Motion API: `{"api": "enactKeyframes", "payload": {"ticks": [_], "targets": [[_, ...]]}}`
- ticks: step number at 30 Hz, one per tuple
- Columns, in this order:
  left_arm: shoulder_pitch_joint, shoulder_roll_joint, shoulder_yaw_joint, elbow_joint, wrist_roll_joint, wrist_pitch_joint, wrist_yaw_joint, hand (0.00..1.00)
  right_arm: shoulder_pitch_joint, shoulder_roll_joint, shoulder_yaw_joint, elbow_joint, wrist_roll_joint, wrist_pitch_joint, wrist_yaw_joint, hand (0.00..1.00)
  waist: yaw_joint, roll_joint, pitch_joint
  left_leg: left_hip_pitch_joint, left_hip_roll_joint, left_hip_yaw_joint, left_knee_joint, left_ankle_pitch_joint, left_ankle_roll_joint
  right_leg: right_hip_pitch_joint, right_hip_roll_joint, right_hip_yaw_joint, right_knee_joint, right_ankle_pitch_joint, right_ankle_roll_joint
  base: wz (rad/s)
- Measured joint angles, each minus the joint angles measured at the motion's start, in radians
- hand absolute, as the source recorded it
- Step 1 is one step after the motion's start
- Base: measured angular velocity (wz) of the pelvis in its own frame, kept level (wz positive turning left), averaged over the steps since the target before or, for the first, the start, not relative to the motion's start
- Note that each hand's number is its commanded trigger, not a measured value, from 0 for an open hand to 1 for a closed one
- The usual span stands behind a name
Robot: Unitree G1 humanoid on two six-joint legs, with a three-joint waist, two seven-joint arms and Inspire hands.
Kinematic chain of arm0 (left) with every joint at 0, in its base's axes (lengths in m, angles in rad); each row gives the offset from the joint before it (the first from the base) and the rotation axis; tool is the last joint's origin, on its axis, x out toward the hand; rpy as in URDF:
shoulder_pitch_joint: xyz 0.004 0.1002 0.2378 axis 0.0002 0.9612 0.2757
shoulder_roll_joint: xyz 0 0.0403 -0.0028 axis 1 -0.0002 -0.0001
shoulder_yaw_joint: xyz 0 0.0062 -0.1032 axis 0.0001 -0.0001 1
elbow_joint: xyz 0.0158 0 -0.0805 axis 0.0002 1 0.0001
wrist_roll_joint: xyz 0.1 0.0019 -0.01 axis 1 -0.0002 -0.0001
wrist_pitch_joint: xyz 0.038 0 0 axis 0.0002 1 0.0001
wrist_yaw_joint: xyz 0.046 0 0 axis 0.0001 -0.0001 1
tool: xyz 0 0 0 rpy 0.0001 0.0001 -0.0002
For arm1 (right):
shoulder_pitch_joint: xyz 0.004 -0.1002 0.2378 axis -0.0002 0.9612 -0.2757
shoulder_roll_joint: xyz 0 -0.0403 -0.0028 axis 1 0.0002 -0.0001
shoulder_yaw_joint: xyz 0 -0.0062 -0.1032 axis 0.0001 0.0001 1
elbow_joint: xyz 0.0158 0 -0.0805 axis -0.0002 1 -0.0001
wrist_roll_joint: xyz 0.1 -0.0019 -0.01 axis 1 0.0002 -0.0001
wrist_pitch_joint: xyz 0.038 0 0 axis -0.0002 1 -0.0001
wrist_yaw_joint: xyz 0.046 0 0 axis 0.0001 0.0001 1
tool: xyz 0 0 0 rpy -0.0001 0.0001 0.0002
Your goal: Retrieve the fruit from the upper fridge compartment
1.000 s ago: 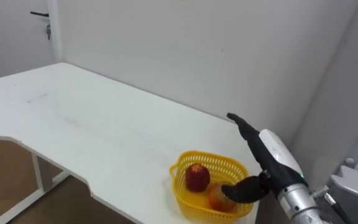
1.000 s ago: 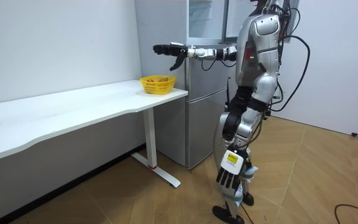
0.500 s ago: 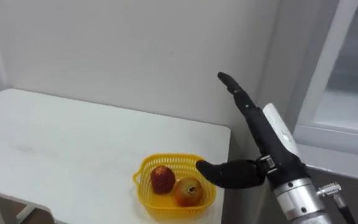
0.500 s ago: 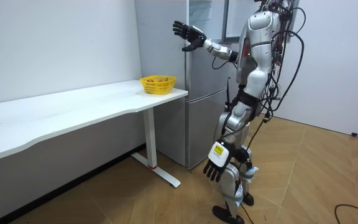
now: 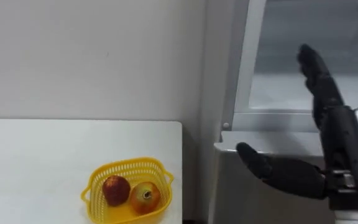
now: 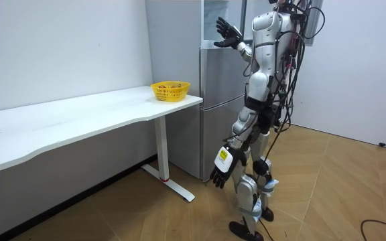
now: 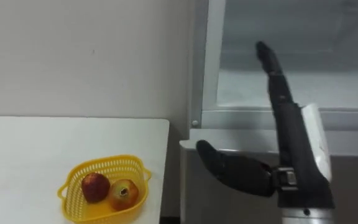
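Note:
The grey fridge stands right of the table's end, and I stand facing it. Its upper compartment has a pale frame and looks pale grey inside; I see no item in it. My right hand is raised in front of that compartment, open, fingers straight up and thumb stretched toward the frame. It touches nothing. In the room view the same right hand is at the height of the fridge's upper part. My left hand hangs low beside my thigh with relaxed fingers.
A yellow basket sits at the white table's end nearest the fridge, holding a red apple and an orange-red fruit. A white wall runs behind the table. Wooden floor lies open behind me.
I turned from the table toward the fridge, so the view swung right. My right hand rose from above the basket to the upper compartment. My left hand swung forward.

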Motion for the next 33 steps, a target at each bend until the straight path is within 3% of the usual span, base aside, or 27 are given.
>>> {"api": "enactKeyframes", "payload": {"ticks": [5,9,14,18,23,24,29,33], "targets": [[0.010,-0.006,0.000,0.004,0.000,-0.006,0.019,0.00,0.101,0.004,-0.055,0.030,0.066,0.000,-0.043,0.00,-0.024,0.015,0.0024,0.010,0.004,0.029,-0.004,0.000,0.000,-0.004,0.005,0.023,0.001,0.001,-0.001,-0.16],[0.014,-0.006,0.000,0.000,0.000,-0.007,0.026,0.00,0.149,0.006,-0.077,0.066,0.076,-0.044,-0.068,0.00,-0.046,0.005,0.0003,0.017,0.005,0.053,-0.004,0.000,0.000,-0.010,0.008,0.045,-0.003,-0.002,0.000,-0.12],[0.018,-0.003,-0.003,-0.013,-0.043,-0.001,0.047,0.00,0.219,0.006,-0.073,0.200,0.193,-0.002,-0.086,0.00,-0.052,-0.013,-0.0024,0.018,0.007,0.079,-0.012,0.000,0.000,-0.024,0.011,0.071,-0.001,-0.001,0.001,-0.16],[0.014,-0.003,-0.002,-0.014,-0.062,0.003,0.049,0.00,0.270,0.034,-0.073,0.375,0.328,0.019,-0.119,0.00,-0.054,-0.017,-0.0005,0.024,0.007,0.084,-0.013,0.000,0.000,-0.024,0.011,0.070,-0.001,0.004,0.002,-0.06],[0.025,-0.006,-0.001,-0.044,-0.081,0.002,0.065,0.00,0.282,0.052,-0.073,0.584,0.484,0.030,-0.139,0.00,-0.058,-0.014,0.0013,0.025,0.006,0.084,-0.013,0.000,0.000,-0.024,0.011,0.079,-0.001,0.004,0.002,-0.02],[0.033,-0.007,0.000,-0.051,-0.084,0.001,0.065,0.00,0.283,0.053,-0.076,0.607,0.541,0.039,-0.144,0.00,-0.059,-0.015,0.0050,0.026,0.006,0.084,-0.014,0.000,0.000,-0.024,0.012,0.082,-0.001,0.004,0.002,-0.05],[0.061,-0.005,0.019,-0.056,-0.109,0.003,0.065,0.00,0.277,0.053,-0.103,0.724,0.677,0.037,-0.182,0.00,-0.072,-0.009,0.0038,0.028,0.006,0.083,-0.013,0.000,0.000,-0.022,0.013,0.080,-0.003,0.003,0.002,0.00],[0.079,-0.005,0.019,-0.073,-0.116,0.004,0.066,0.00,0.248,0.055,-0.145,0.870,0.893,0.035,-0.221,0.00,-0.081,-0.015,0.0050,0.033,0.005,0.080,-0.012,0.000,0.000,-0.011,0.010,0.070,-0.005,0.000,0.003,0.07]]}}
